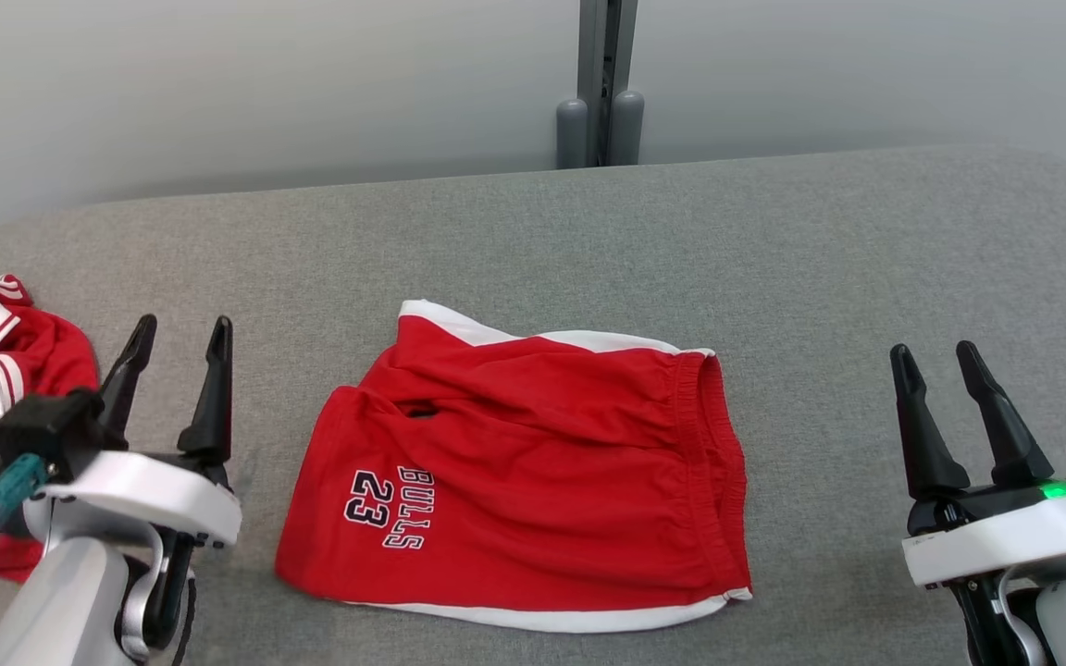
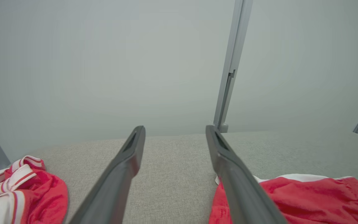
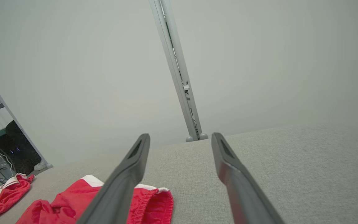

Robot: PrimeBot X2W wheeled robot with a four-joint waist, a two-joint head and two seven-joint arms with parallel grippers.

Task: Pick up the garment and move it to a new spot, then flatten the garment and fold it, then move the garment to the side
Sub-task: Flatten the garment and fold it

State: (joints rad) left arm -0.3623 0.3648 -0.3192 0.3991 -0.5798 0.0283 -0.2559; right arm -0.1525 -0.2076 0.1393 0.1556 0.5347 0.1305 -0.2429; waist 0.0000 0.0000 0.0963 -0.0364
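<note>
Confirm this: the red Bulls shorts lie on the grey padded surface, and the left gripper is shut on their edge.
Wrong on the grip. In the head view the left gripper stands open, beside the red Bulls shorts and apart from them. The shorts do lie on the grey padded surface.

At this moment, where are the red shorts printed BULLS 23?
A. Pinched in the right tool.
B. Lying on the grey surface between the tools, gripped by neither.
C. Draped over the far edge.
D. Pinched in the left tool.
B: the red shorts lie on the grey surface, with the left tool and right tool open and clear of them.
</note>
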